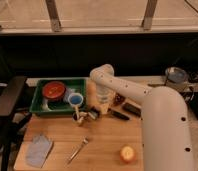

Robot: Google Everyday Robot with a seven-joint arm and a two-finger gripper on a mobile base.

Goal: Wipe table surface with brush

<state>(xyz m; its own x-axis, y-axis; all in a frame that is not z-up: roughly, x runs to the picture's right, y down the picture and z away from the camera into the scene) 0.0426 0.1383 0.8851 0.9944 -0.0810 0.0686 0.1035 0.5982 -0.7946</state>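
Note:
The light-brown wooden table surface (104, 142) fills the lower middle of the camera view. My gripper (102, 109) hangs from the white arm (127, 90) and points down at the table, just right of the green tray. The brush is held in it: its black handle (120, 115) runs to the right and its pale head (92, 114) sits left of the gripper, next to a small pale cup (79, 118). The gripper holds the brush, low on the table.
A green tray (39, 104) at the back left holds a red bowl (54, 90) and a blue cup (74, 98). A black block (133, 108), a silver fork (78, 150), a grey cloth (39, 149) and a yellow-red fruit (126, 153) lie on the table. A black chair (7, 100) stands left.

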